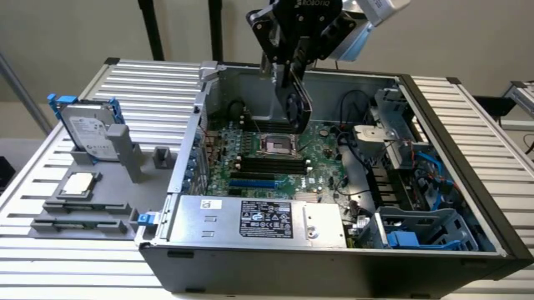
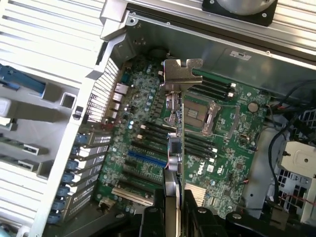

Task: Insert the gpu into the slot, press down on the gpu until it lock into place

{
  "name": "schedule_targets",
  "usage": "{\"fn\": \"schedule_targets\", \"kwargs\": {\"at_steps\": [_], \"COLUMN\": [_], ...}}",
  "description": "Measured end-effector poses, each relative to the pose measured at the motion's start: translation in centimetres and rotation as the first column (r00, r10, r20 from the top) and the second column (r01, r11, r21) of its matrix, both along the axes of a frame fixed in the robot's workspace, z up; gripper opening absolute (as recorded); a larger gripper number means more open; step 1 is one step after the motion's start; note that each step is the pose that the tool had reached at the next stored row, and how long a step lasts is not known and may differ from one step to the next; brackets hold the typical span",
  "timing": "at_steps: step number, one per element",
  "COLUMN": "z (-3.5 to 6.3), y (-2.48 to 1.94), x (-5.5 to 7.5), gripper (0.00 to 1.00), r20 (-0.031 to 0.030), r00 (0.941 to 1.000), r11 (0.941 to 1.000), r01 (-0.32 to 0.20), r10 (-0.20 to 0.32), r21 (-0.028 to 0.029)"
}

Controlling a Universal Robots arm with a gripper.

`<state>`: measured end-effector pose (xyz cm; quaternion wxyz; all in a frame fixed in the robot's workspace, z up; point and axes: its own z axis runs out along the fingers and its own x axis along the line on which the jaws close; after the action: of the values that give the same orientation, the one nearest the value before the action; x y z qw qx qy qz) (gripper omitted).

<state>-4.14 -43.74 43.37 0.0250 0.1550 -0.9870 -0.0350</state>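
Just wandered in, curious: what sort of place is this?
Probably a robotics lab bench for computer assembly: an open computer case lies on a ribbed metal table, loose parts sit in grey holders, and the gripper holds the gpu above the motherboard.

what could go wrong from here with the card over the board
The gpu hangs in the gripper above the board, clear of the blue slot; a misaligned descent might strike the memory strips or processor socket. Gripped near its middle, it could tilt when pressed.

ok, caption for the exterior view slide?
Hand holds the gpu on edge above the open case, not yet in the blue slot.
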Motion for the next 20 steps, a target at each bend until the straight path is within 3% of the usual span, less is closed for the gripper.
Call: {"fn": "schedule_targets", "kwargs": {"at_steps": [5, 10, 15, 20], "z": [-0.08, -0.23, -0.4, -0.58], "y": [0.0, 0.0, 0.0, 0.0], "x": [0.0, 0.01, 0.0, 0.0], "gripper": [0.26, 0.26, 0.26, 0.26], "r20": [0.0005, 0.0047, 0.0114, 0.0192], "r00": [0.9958, 0.9834, 0.9628, 0.9342], "r11": [0.9958, 0.9834, 0.9629, 0.9344], "r01": [-0.091, -0.181, -0.27, -0.356], "r10": [0.091, 0.181, 0.27, 0.356], "r21": [0.0, -0.0002, -0.0017, -0.0043]}}
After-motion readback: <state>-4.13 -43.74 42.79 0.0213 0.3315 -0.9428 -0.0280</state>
